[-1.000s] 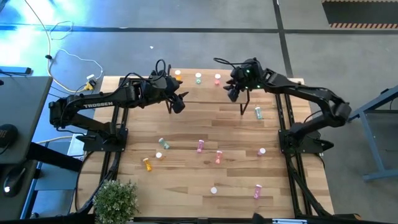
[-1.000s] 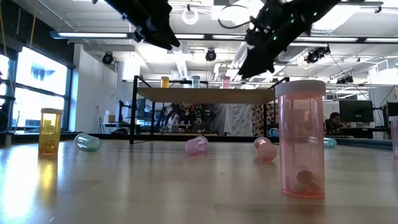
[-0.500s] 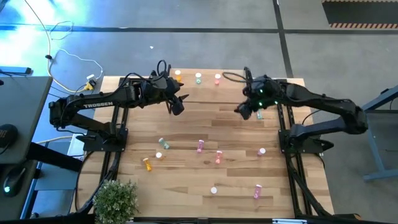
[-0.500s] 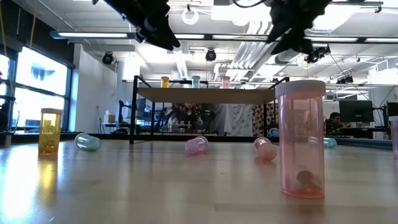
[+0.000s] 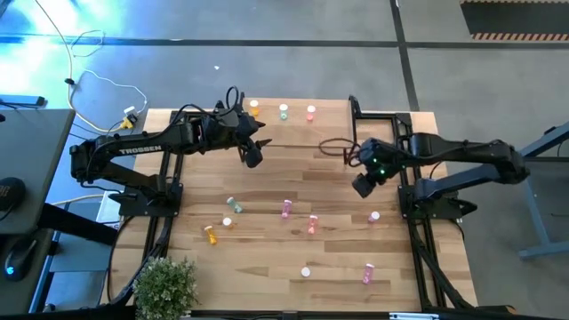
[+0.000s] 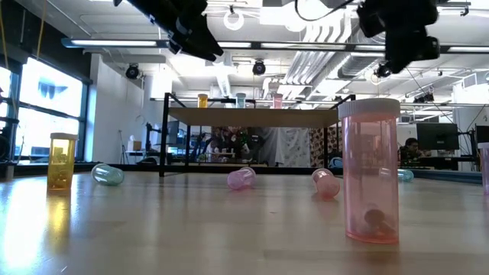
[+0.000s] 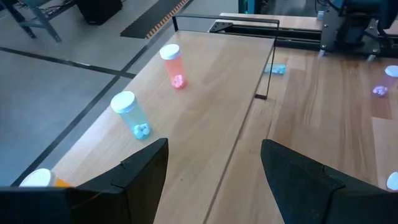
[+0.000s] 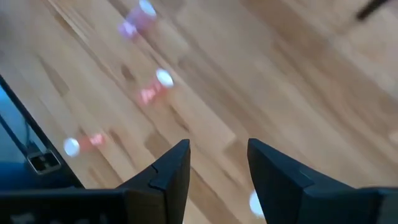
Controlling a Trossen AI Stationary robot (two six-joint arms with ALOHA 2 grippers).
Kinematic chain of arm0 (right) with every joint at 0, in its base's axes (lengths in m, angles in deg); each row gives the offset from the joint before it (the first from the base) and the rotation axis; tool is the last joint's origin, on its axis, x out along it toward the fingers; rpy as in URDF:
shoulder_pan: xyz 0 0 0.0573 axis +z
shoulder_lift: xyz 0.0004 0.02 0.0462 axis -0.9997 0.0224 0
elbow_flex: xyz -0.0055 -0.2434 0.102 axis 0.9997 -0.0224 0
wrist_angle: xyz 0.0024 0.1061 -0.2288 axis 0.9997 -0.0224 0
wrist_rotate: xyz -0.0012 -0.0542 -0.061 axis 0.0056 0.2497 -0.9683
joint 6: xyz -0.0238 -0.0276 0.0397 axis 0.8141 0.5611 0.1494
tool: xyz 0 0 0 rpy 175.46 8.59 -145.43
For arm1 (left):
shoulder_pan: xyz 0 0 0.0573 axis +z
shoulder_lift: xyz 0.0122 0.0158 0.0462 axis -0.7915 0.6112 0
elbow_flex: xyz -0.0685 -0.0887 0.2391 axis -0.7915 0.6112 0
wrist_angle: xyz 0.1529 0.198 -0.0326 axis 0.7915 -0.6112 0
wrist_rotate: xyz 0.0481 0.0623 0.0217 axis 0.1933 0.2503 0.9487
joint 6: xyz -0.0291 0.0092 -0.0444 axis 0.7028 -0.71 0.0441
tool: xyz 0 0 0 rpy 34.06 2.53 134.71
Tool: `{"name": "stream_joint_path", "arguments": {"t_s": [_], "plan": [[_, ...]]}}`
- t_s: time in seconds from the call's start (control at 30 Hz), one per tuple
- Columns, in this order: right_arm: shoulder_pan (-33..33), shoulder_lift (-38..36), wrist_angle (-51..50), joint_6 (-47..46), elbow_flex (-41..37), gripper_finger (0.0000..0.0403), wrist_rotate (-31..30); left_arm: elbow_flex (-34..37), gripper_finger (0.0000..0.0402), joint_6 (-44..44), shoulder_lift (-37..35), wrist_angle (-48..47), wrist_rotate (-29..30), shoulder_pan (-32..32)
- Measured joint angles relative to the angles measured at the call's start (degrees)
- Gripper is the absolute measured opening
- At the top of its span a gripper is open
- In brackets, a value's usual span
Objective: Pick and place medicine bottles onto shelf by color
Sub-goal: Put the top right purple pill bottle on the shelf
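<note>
Progress check from my end: barely started, I'd say. Closest to the front edge of the desk [image 5: 267,258] a pink bottle [image 5: 367,273] lies on its side and a pale-capped one [image 5: 305,272] stands loose. A bit further in there's a scatter: an orange bottle [image 5: 211,234], a green bottle [image 5: 234,204] on its side, a pink one [image 5: 286,209], a salmon one [image 5: 312,224] and another pink off to the right [image 5: 374,216]. So seven-ish bottles unsorted, plus a teal one [image 7: 277,68] lying by the shelf leg. The right claw [image 8: 217,149] hangs over the desk's right side just past that scatter, fingers apart with nothing between them; my guess is it's going for a pickup. Further back, the left claw [image 7: 214,149] hovers over the shelf [image 7: 224,87], wide apart and empty. Along the shelf's far edge only three bottles are placed: orange [image 5: 253,107], pale green [image 5: 284,111] and salmon-pink [image 5: 310,111], one per colour, well spaced. Most of the job is left.
</note>
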Motion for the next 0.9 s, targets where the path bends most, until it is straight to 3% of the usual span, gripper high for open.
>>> {"name": "stream_joint_path", "arguments": {"t_s": [0.43, 0.9], "plan": [[7.94, 0.13, -7.5, -9.33, -6.49, 0.023, 2.16, 0.0, 0.0246, 2.78, 0.0, -0.09, 0.03, -0.04], [13.76, 0.13, 1.88, -19.65, -18.03, 0.0232, 2.66, 0.0, 0.0246, 3.0, 0.0, -0.17, 0.17, -0.04]]}}
